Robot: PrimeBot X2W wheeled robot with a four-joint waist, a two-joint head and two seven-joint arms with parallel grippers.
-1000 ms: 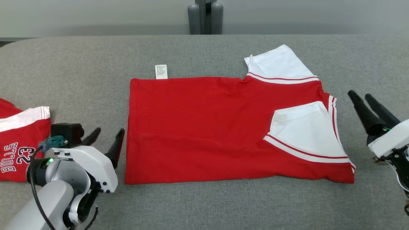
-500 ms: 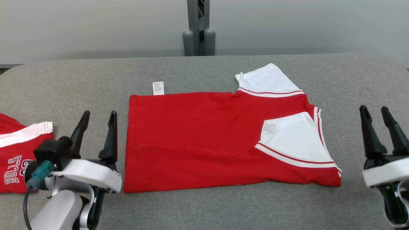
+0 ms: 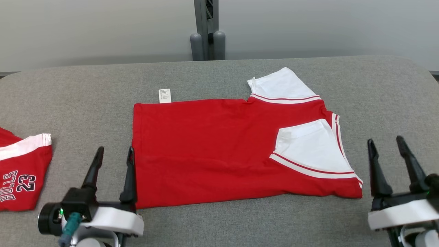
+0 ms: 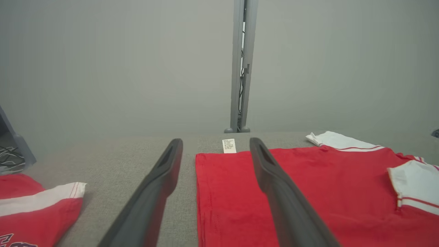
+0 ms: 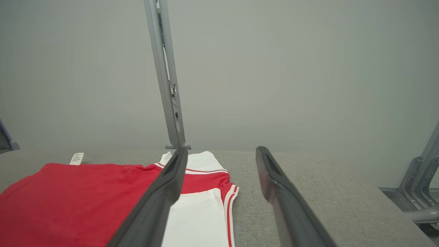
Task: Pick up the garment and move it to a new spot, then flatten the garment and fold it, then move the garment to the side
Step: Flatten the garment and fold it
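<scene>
A red short-sleeved jersey garment with white sleeves and red-striped trim (image 3: 205, 151) is lying flat, back side up, in the middle of a grey fabric-covered table (image 3: 240, 223). Its straight hem is pointing toward the robot's left and its shoulders toward the right. Its near white sleeve (image 3: 308, 151) is lying folded in over the red body, while its far white sleeve (image 3: 279, 84) is sticking out past the garment's far edge. A small white care label (image 3: 165, 95) is poking out beyond the far edge near the hem corner, and a grey metal upright post (image 3: 205, 31) is standing behind the garment, past the table's far edge. The left gripper (image 3: 115, 149) is moving, raised, beside the garment's hem edge with its two dark fingers spread wide and nothing between them. In the left wrist view one finger is showing over the hem edge and the other over bare table; whether either is touching the cloth cannot be told. The right gripper (image 3: 384, 139) is moving just beyond the garment's shoulder end, apart from the cloth, its fingers likewise splayed and empty. A second red garment with a white band and "BULLS 23" lettering (image 3: 20, 171) is lying well beyond the first garment's hem, at the table's left end.
</scene>
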